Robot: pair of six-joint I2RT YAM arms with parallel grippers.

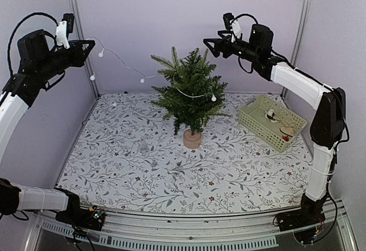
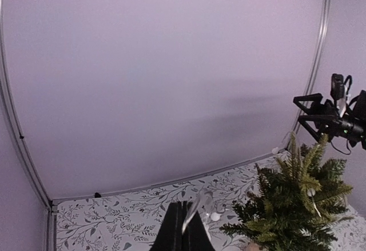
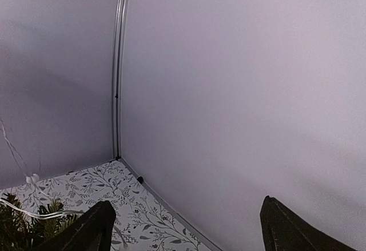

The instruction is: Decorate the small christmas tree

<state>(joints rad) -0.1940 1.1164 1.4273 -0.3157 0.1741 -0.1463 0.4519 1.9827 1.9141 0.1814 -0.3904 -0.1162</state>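
Left gripper, jaws pinching a light string trailing to the small christmas tree; right gripper, jaws wide, above it.

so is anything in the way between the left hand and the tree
Nothing visible does. Between the left hand and the small christmas tree there is only open air and the light string it grips, running down to the branches. The green basket sits off beyond the tree.
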